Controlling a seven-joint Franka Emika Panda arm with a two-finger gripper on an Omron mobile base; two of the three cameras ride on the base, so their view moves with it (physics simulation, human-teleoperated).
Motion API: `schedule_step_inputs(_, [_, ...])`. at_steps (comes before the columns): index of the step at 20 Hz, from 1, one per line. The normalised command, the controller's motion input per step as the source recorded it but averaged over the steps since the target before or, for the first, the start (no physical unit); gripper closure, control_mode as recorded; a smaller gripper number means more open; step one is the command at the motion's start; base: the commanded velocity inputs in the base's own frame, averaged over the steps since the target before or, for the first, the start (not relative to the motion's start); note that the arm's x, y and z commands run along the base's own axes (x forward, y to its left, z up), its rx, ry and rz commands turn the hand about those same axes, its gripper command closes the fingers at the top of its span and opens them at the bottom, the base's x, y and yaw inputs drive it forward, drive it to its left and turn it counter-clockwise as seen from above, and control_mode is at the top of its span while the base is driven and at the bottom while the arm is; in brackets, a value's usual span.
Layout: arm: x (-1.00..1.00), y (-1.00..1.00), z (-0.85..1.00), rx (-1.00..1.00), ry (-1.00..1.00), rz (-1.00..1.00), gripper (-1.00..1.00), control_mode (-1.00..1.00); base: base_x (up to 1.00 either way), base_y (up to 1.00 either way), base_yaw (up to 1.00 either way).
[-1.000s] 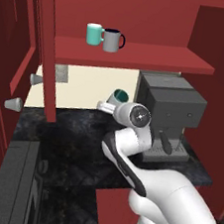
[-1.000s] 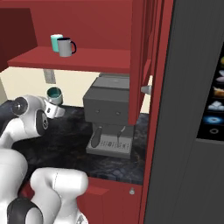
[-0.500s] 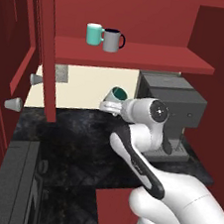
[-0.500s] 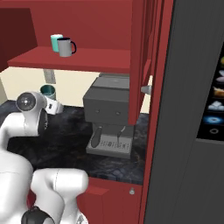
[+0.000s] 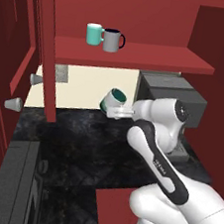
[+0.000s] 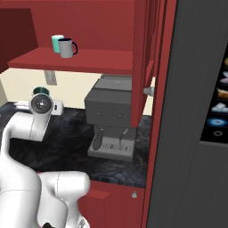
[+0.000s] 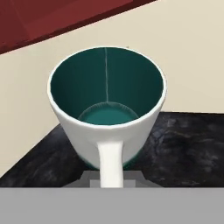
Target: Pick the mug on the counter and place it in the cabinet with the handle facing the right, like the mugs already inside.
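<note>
Pale grey-white with a teal lining, the mug (image 5: 114, 100) you hold hangs tilted in the air above the black marbled desk (image 5: 75, 139), below the red shelf (image 5: 136, 55) of the cabinet (image 5: 146, 18) and clear of both. Your pincer (image 5: 120, 112) is closed tight on the mug's handle (image 7: 110, 162); in the hand view that pale loop runs down from the rim to the pincer and the teal mouth faces the camera, with cream wall behind it. In the left base view the mug's opening tips up and toward the right, just left of the white arm's wrist. In the right base view you see only its teal rim (image 6: 41, 90) above the round wrist joint. On the shelf stand a solid teal mug (image 5: 95, 34) and, touching or just beside it on the right, a grey mug (image 5: 112, 40) with a dark handle turned right. A dark grey coffee machine (image 6: 111, 116) sits on the desk to the right of the arm.
</note>
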Motion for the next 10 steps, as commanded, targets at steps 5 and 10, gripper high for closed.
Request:
schedule_step_inputs(5, [-0.27, 0.00, 0.54, -0.04, 0.00, 0.16, 1.00, -1.00, 0.00, 0.00, 0.00])
schedule_step_inputs(10, [-0.29, 0.00, 0.49, -0.03, 0.00, 0.14, 1.00, -1.00, 0.00, 0.00, 0.00])
